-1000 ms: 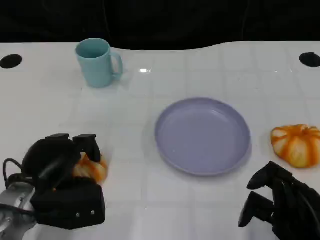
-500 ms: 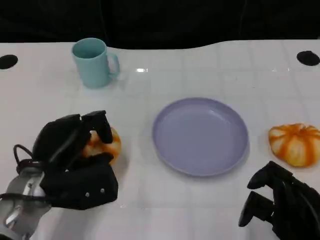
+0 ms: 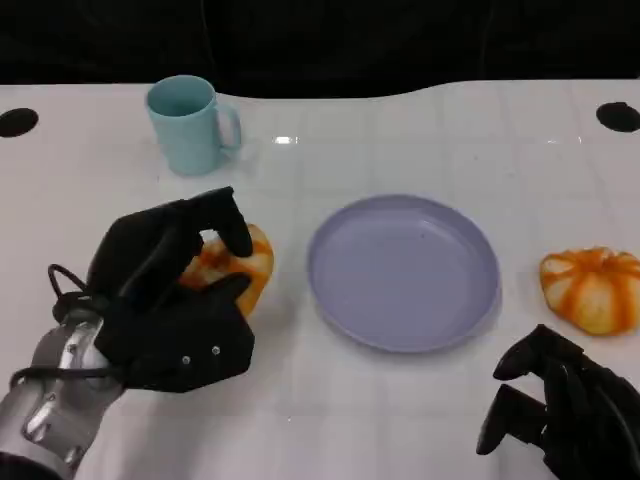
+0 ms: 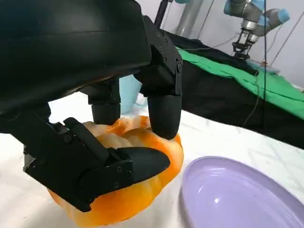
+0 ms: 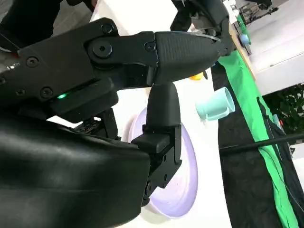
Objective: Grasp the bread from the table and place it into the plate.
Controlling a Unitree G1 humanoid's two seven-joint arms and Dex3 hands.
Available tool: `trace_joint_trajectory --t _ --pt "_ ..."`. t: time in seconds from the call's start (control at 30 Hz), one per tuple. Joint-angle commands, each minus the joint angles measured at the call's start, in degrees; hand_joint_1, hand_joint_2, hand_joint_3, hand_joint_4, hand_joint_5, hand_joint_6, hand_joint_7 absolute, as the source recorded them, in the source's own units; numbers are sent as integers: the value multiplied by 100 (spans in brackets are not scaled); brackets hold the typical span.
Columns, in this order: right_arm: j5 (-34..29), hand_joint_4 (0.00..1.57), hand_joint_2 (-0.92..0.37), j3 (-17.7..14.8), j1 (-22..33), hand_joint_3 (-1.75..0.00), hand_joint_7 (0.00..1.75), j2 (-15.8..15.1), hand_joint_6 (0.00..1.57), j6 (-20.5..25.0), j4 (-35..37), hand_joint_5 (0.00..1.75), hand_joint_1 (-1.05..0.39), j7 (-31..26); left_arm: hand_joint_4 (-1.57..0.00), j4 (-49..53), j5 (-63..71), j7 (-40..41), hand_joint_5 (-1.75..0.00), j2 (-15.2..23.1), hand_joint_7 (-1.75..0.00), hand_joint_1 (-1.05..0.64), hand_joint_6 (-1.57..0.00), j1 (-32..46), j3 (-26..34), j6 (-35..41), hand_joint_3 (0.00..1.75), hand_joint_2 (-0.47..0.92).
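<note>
Over the last second the left hand (image 3: pixel 175 300) has carried the bread (image 3: pixel 232 268) up and to the right across the table (image 3: pixel 420 150): the bread started near the lower left of the head view and is now just left of the plate (image 3: pixel 404 270), not yet over its rim. The right hand (image 3: pixel 560 410) has stayed where it was at the lower right.

Left hand and bread. The black fingers (image 3: pixel 225 215) curl over the top of the orange, ridged bread, and the thumb closes on its lower side, so the hand grips the bread. In the left wrist view two fingertips (image 4: pixel 164 111) press on the upper crust of the bread (image 4: pixel 128 190) while the thumb (image 4: pixel 135 164) lies across its front; the lilac plate (image 4: pixel 237 194) lies just beside it. The bread is lifted clear of the table.

Right hand. It hovers near the table edge with its fingers bent and apart, holding nothing. In the right wrist view the fingers (image 5: pixel 164 109) reach out beside the plate (image 5: pixel 187 180), and a small green light (image 5: pixel 61 96) glows on the hand's shell.

Other things. A pale blue mug (image 3: pixel 190 125) stands upright at the far left of the table, handle to the right. A second orange, white-streaked bread (image 3: pixel 592 288) lies to the right of the plate, apart from it.

No brand, label or writing can be read on anything.
</note>
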Motion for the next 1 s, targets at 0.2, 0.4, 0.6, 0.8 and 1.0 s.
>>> trace_joint_trajectory --t 0.2,0.4,0.6,0.8,1.0 --pt "34 62 -92 -2 47 -43 166 -46 42 -38 -2 175 -53 25 -85 414 116 287 -175 -381 -175 -9 -68 -700 -100 -308 120 46" --pt "38 62 -92 22 116 -43 165 -32 41 -21 -61 175 -53 6 -89 969 255 584 -175 -614 -175 -8 -69 -1096 -219 -702 127 44" --pt "23 60 -92 53 175 -45 165 -31 40 -76 -98 175 -52 14 -91 1357 386 806 -175 -818 -175 -10 -69 -1412 -376 -986 135 40" --pt "30 60 -92 60 183 -47 168 -35 39 -77 -106 175 -51 12 -92 1556 433 876 -175 -889 -175 -10 -70 -1537 -402 -1108 136 39" --pt "71 60 -92 63 195 -44 166 -20 39 24 -168 175 -52 -41 -94 1972 472 651 -175 -1177 -175 -14 -71 -1974 -628 -1074 138 38"
